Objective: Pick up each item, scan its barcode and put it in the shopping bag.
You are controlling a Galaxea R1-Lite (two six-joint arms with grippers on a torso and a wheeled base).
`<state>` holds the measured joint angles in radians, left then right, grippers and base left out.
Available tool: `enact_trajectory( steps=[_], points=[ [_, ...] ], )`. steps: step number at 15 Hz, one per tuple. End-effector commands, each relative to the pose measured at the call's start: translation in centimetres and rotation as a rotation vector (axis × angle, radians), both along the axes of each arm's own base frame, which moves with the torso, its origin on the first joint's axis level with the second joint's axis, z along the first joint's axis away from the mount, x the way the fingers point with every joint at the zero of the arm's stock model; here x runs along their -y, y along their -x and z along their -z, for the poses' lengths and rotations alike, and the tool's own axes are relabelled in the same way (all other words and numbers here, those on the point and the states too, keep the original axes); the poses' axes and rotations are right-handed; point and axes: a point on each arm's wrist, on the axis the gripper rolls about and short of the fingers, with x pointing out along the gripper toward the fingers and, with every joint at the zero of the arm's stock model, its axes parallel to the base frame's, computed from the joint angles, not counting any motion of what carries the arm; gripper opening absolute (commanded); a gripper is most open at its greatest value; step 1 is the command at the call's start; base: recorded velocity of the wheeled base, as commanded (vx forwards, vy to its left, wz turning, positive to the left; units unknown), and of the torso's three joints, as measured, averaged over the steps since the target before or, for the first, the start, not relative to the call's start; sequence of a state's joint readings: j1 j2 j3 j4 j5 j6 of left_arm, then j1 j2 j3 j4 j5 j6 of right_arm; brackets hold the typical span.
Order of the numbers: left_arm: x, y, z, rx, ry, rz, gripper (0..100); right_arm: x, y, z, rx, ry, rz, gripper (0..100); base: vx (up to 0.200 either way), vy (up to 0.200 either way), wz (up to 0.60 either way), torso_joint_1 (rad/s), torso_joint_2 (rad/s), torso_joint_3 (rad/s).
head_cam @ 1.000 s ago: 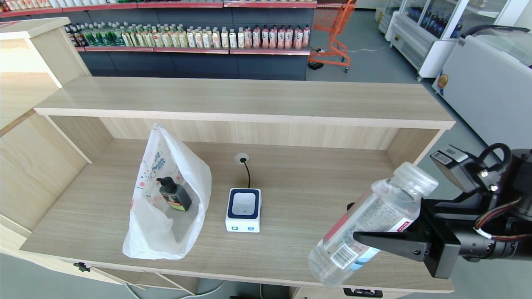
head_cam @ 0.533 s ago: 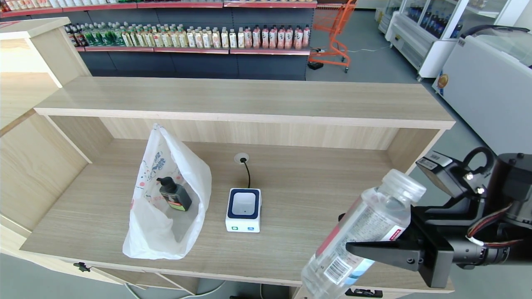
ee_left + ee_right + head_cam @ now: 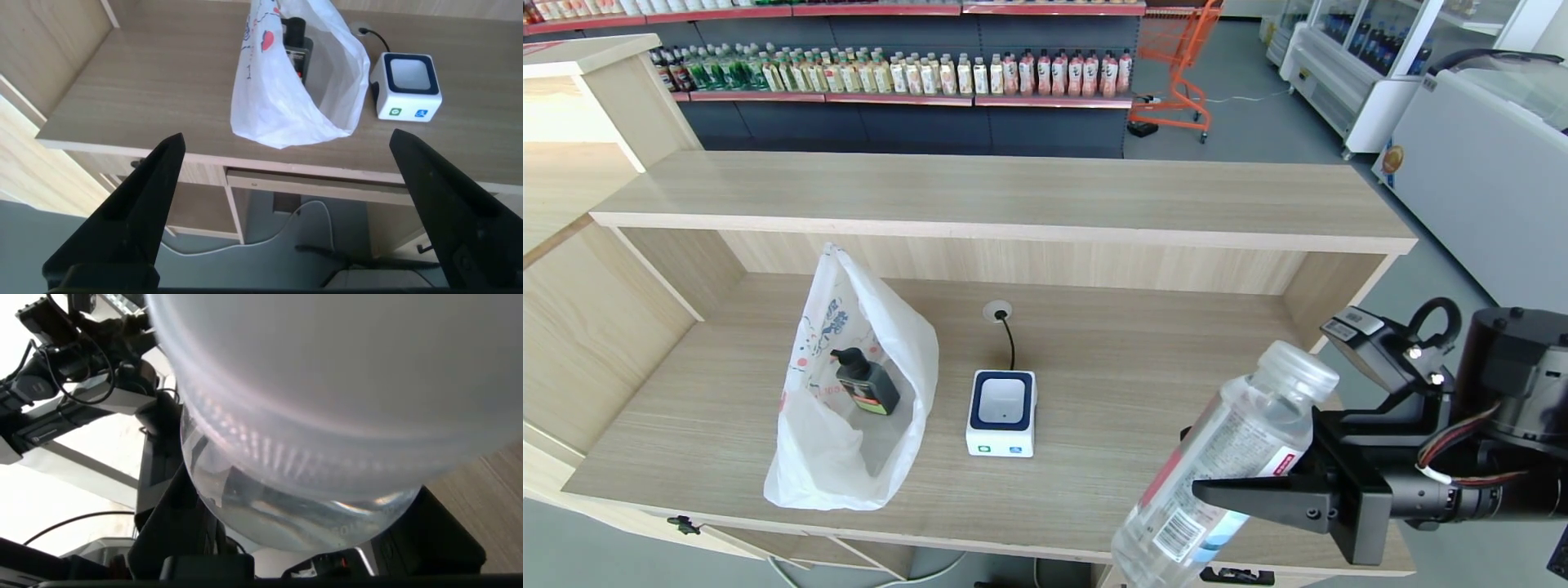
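Right gripper (image 3: pixel 1191 459) is clamped on a clear plastic water bottle (image 3: pixel 1233 457), one finger in front of the body, the other behind it. Grip sits at about mid-body, on the label.
Bottle is tilted: cap (image 3: pixel 1294 371) up and toward the far right, base down toward the near left. Barcode (image 3: pixel 1178 535) is near the base, facing the head camera.
It's held in the air over the near right edge of the surface (image 3: pixel 1111 367), well to the right of the scanner (image 3: pixel 1002 411) and not touching anything else. The right wrist view has the bottle (image 3: pixel 310 416) pressed up close to the lens.

Left gripper (image 3: pixel 288 137) is wide open and empty, off the near edge of the surface, roughly in line with the shopping bag (image 3: pixel 286 98).

Scanner is a white box with a dark-framed window facing up, mid-surface, with its cable (image 3: pixel 1008 335) running back to a grommet in the surface.
Shopping bag (image 3: pixel 849 425) is white plastic and stands just left of the scanner, close but apart, with its mouth open toward the robot. Inside is a dark pump bottle (image 3: pixel 870 385), leaning, pump head toward the left; it also shows in the left wrist view (image 3: pixel 296 45).

Behind the counter: shelves of drink bottles (image 3: pixel 890 73), an orange shopping cart (image 3: pixel 1180 57) and a chest freezer (image 3: pixel 1478 163) at right.
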<state>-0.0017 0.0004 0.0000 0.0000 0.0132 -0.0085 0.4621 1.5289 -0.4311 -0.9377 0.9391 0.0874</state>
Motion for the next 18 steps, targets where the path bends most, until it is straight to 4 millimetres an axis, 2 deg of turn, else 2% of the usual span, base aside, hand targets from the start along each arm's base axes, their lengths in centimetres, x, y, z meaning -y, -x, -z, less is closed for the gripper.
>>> enact_trajectory(
  steps=[1, 11, 13, 16, 18],
  points=[
    [0.0, 0.0, 0.0, 0.0, 0.001, -0.001, 100, 0.0, -0.1, 0.0, -0.002, 0.001, 0.001, 0, 0.0, 0.0, 0.0, 0.0, 0.0, 0.0],
    [0.0, 0.0, 0.0, 0.0, 0.001, -0.001, 100, 0.3, 0.3, -0.4, 0.016, -0.007, 0.005, 0, 0.0, 0.0, 0.0, 0.0, 0.0, 0.0],
    [0.0, 0.0, 0.0, 0.0, -0.001, -0.001, 100, 0.9, 0.6, -0.5, 0.051, -0.002, 0.033, 0, 0.0, 0.0, 0.0, 0.0, 0.0, 0.0],
    [0.0, 0.0, 0.0, 0.0, -0.001, -0.001, 100, 3.8, 0.9, -1.2, 0.198, 0.08, 0.249, 0, 0.0, 0.0, 0.0, 0.0, 0.0, 0.0],
    [0.0, 0.0, 0.0, 0.0, 0.001, -0.001, 100, 5.4, 2.3, -1.8, 0.198, 0.188, 0.502, 0, 0.0, 0.0, 0.0, 0.0, 0.0, 0.0]
  ],
)
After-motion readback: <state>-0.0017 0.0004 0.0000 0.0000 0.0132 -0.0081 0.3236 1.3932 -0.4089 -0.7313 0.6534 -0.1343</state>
